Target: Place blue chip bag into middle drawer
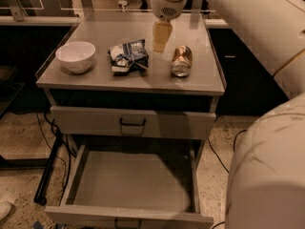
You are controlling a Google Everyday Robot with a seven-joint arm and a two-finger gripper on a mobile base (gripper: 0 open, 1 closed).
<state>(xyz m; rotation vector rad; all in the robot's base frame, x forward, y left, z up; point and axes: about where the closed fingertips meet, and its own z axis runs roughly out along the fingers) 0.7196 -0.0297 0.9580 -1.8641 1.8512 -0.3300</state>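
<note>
The blue chip bag lies crumpled on the grey surface. A white bowl stands near it on the view's left, and a copper-coloured can lies on its side near it on the right. The claw hangs pointing downward just behind and right of the bag, apart from it, and I cannot tell whether it is spread or pressed together. The middle drawer stands pulled out below the bag, under a closed drawer front.
</note>
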